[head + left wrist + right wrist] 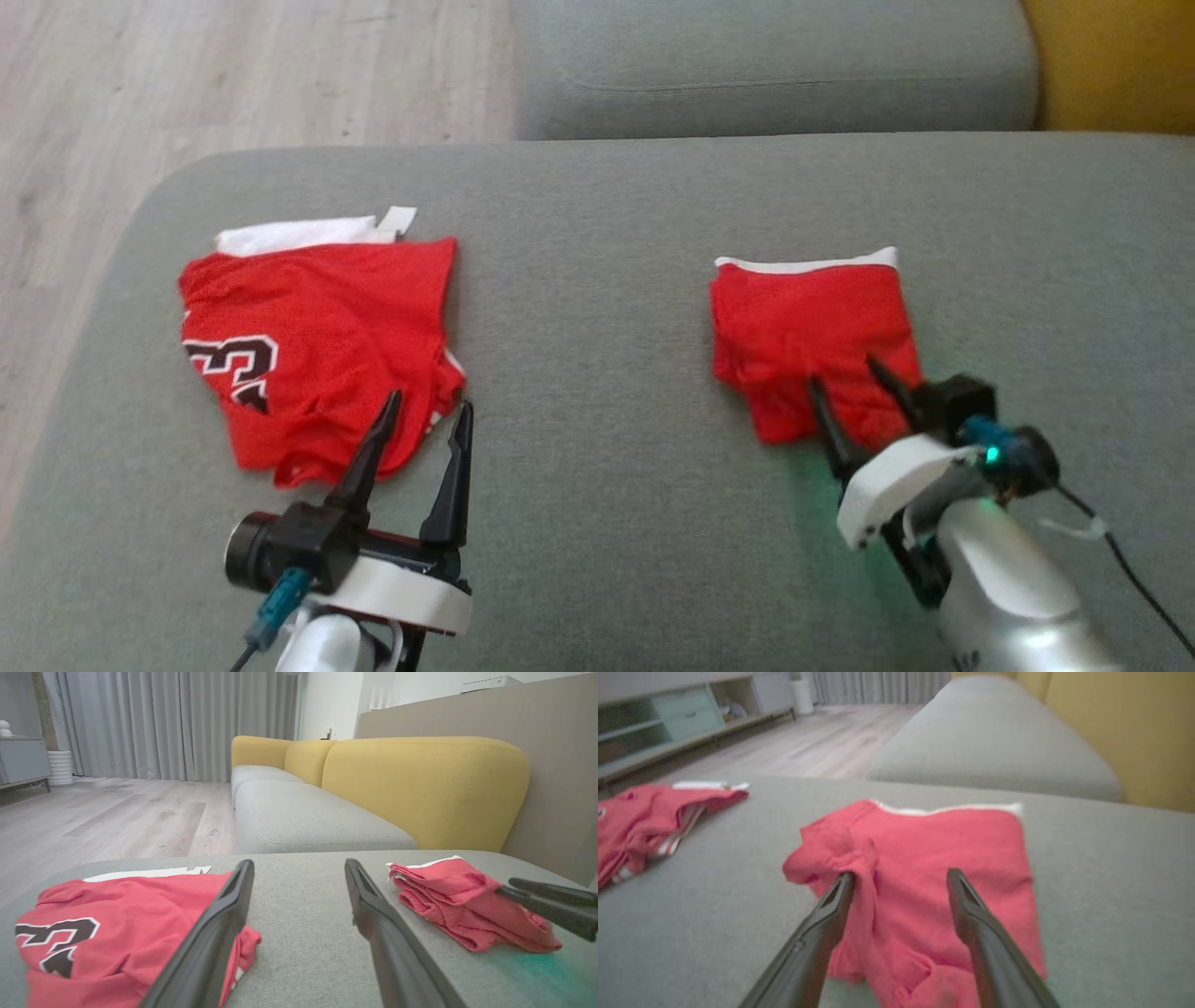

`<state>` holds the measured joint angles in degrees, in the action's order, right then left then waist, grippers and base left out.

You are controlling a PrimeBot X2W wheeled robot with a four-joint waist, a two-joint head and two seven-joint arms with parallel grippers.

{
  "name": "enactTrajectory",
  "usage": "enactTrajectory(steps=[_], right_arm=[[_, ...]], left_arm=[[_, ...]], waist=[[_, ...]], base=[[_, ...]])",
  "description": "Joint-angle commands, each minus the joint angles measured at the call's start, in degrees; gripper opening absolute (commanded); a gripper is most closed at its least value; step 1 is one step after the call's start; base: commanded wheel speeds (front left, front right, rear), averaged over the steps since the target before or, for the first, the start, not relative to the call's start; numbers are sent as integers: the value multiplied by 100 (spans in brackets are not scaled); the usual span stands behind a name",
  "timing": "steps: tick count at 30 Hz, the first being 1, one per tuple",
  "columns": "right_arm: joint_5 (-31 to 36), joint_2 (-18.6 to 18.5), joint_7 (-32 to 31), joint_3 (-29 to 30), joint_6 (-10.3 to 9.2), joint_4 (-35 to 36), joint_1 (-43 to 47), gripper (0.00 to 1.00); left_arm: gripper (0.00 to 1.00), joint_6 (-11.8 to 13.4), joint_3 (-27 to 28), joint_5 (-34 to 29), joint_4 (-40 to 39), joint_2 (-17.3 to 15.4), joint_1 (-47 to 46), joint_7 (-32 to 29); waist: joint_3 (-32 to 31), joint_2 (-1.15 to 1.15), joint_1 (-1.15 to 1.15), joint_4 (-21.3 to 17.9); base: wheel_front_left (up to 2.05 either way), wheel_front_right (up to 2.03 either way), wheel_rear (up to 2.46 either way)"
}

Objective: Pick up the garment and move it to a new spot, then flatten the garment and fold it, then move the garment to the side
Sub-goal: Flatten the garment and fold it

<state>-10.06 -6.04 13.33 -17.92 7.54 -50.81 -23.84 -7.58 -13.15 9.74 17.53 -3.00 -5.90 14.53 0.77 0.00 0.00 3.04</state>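
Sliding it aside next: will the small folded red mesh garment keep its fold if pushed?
Probably not: the folded red mesh garment looks floppy, already bunched at its near edge. Likely light, in thin layers; the grey fabric cushion may drag it.

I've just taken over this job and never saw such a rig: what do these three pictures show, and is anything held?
A two-armed robot works at a grey sofa cushion. The head view looks down from its head; each wrist view looks out along one arm's pincer. On the cushion lie a red jersey with a number, on the robot's left, and a smaller folded red garment, on its right. The left pincer hangs open at the jersey's near edge. The right pincer is open too, its fingers apart over the folded garment's near end. Nothing is held.
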Motion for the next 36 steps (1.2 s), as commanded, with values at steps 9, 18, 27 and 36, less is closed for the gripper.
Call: enactTrajectory(steps=[9, 18, 27, 36], right_arm=[[136, 186, 164, 1183, -5, 2350, 861, 100], [420, 290, 166, 1645, -5, 2979, 1299, 100], [557, 312, 24, 1631, -5, 2909, 434, 0], [715, 315, -175, 2177, -5, 1475, -741, 0]], left_arm=[[100, 13, 99, 82, -458, 2, -254, 47], [100, 15, -9, 99, -603, 10, -315, 47], [100, 12, -221, 140, -673, 12, -699, 47], [100, 11, -413, 196, -647, 12, -1033, 47]], waist=[[49, 0, 0, -502], [317, 0, 0, -504], [1059, 0, 0, -57], [1600, 0, 0, 339]], base=[[0, 0, 0], [0, 0, 0], [0, 0, 0], [0, 0, 0]])
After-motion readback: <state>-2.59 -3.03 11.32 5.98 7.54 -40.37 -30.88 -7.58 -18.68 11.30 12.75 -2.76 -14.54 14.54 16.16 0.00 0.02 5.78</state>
